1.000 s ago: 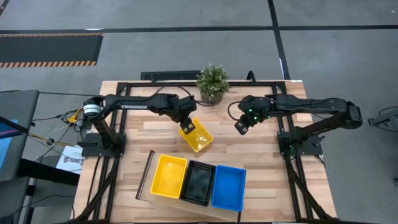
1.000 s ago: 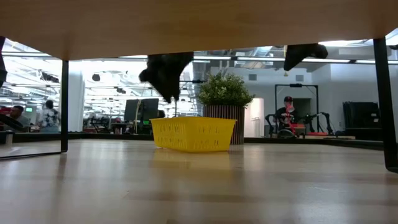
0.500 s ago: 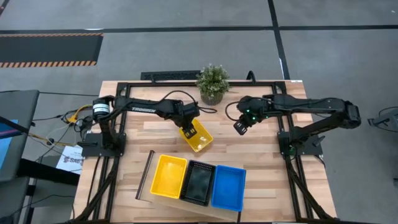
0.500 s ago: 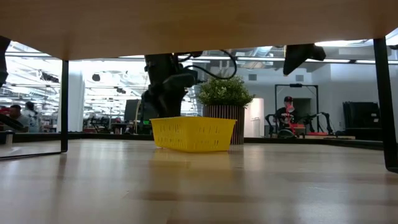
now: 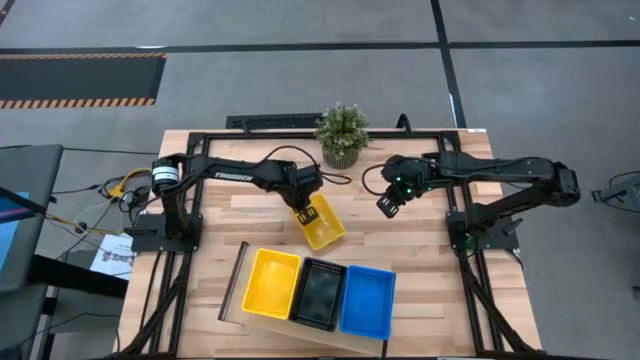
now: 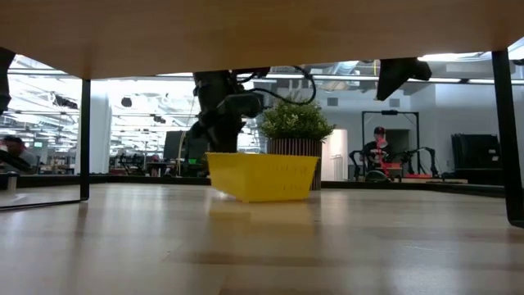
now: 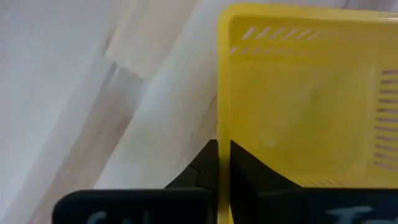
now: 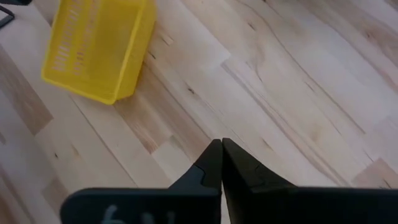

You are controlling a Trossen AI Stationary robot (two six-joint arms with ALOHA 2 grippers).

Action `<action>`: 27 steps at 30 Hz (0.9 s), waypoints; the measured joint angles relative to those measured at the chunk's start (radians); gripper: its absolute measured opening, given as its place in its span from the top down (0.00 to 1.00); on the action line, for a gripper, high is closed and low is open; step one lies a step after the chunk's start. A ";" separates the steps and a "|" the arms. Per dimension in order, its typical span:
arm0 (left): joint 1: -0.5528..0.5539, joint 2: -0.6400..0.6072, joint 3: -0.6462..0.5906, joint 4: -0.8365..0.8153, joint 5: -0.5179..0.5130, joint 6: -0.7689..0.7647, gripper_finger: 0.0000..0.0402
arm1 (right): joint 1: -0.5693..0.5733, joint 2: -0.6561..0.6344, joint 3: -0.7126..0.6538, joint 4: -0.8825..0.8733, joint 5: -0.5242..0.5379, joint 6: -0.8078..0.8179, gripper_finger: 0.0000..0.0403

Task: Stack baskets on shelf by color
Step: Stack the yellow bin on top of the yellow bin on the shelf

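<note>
A loose yellow basket [image 5: 323,223] sits mid-table, in front of the potted plant; in the low view this yellow basket [image 6: 264,175] is tilted. My left gripper [image 5: 305,207] is shut on its far-left end. On the shelf [image 5: 262,321] at the near edge stand a yellow basket [image 5: 271,281], a black basket [image 5: 319,293] and a blue basket [image 5: 366,300], side by side. My right gripper [image 5: 386,206] hangs shut above bare table to the right of the loose basket, holding nothing. My left gripper pinches the loose yellow basket's end wall [image 7: 224,134] at its rim, one finger [image 7: 261,177] inside the basket and one finger [image 7: 198,175] outside. The fingers come from above, pointing down. The held end is raised, so the basket is tilted, its underside [image 6: 250,197] low at the table.
A potted green plant [image 5: 341,133] stands at the table's far edge just behind the loose basket. A dark rail [image 5: 233,282] runs along the shelf's left side. Bare tabletop [image 5: 430,250] lies between the shelf and my right arm.
My left gripper has come down onto the loose yellow basket's far-left end and shut on its wall. The basket has shifted slightly toward the table's right and tipped, its held end rising. My right gripper has kept still.
</note>
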 joint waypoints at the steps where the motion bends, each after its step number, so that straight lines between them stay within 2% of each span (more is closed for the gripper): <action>1: 0.002 -0.003 0.012 -0.002 -0.001 0.000 1.00 | 0.000 0.000 0.000 -0.001 0.000 0.000 0.94; 5: 0.013 -0.014 0.076 -0.035 -0.011 0.013 1.00 | 0.000 0.000 0.000 -0.008 0.000 0.000 0.93; 10: 0.031 -0.019 0.214 -0.209 -0.065 0.068 1.00 | 0.001 -0.001 0.000 -0.034 -0.001 0.001 0.94; 19: 0.055 -0.019 0.601 -0.607 -0.240 0.211 1.00 | 0.001 -0.001 0.000 -0.088 0.000 -0.013 0.94; 23: 0.056 -0.020 0.799 -0.806 -0.219 0.257 1.00 | 0.001 -0.001 0.000 -0.106 0.000 -0.020 0.95; 25: 0.050 -0.021 0.902 -0.890 -0.179 0.286 1.00 | 0.001 -0.001 0.000 -0.110 0.000 -0.023 0.95; 27: 0.041 -0.025 0.986 -0.899 -0.110 0.322 1.00 | 0.001 -0.001 0.000 -0.109 0.000 -0.023 0.95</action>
